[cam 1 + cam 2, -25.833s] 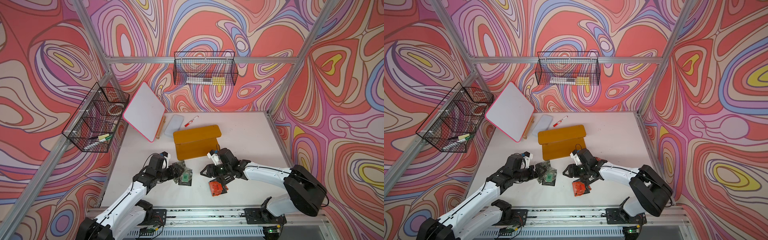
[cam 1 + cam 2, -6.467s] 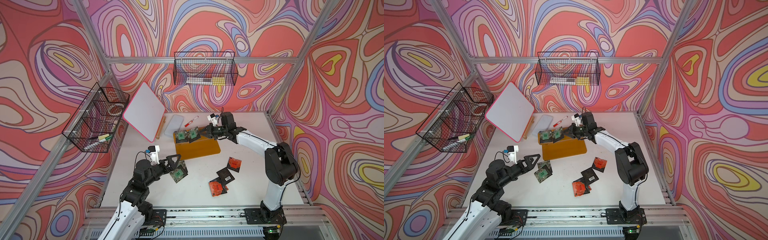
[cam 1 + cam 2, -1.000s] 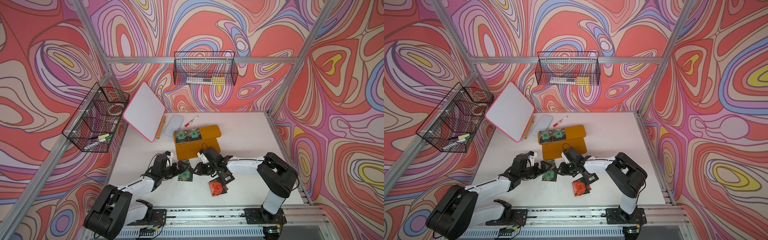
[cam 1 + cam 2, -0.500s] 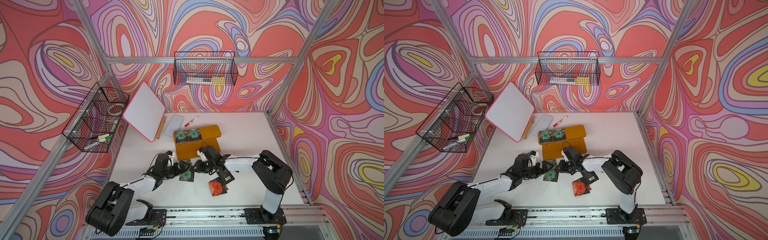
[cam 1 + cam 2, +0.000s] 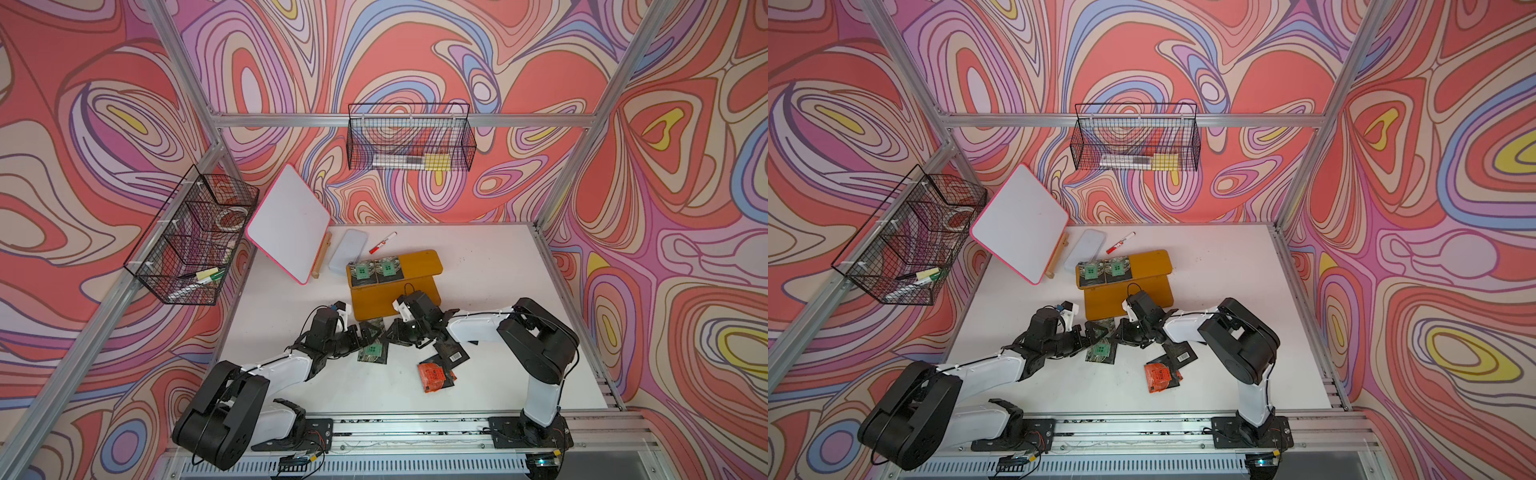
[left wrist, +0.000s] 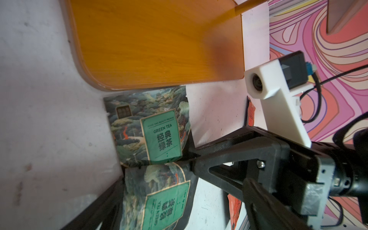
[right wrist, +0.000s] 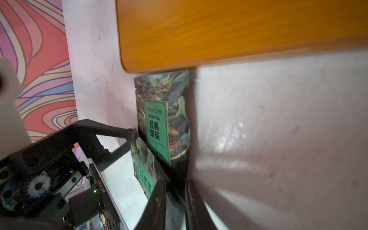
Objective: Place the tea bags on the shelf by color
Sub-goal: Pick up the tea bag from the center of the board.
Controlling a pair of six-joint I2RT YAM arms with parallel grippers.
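A green tea bag (image 7: 165, 123) lies on the table (image 5: 498, 266), touching the shelf's (image 5: 395, 293) front edge. The right hand (image 7: 175, 199) is pinching its near edge, likely to lift it up beside the two green bags (image 5: 376, 270) already on the top step. A second green bag (image 5: 371, 353) lies at the left hand (image 5: 365, 332), whose fingers are spread wide. Orange-red bags (image 5: 434, 374) wait behind the right hand.

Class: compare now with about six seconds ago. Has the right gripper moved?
Yes. The right gripper has left the mustard-yellow two-step shelf's upper board and come toward the robot's base, to the table before the lower step.
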